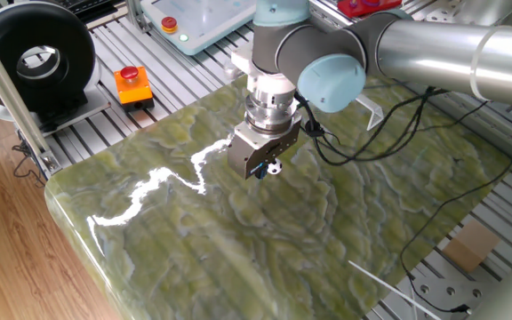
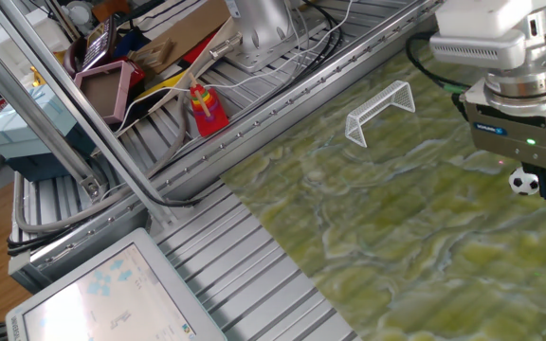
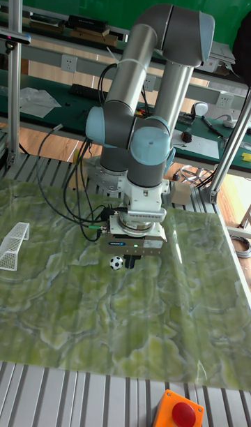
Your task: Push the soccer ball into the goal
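Here, in one fixed view, gripper (image 1: 260, 172) low beside soccer ball (image 1: 274, 166), placed to nudge; fingers seemingly closed, gripping nothing; in the other, goal (image 2: 380, 111) toward ten o'clock of the ball; tall view, ball at nine o'clock of fingers.

Goal (image 3: 14, 240) cut off at frame edge; fingers' (image 3: 132, 261) gap unclear.
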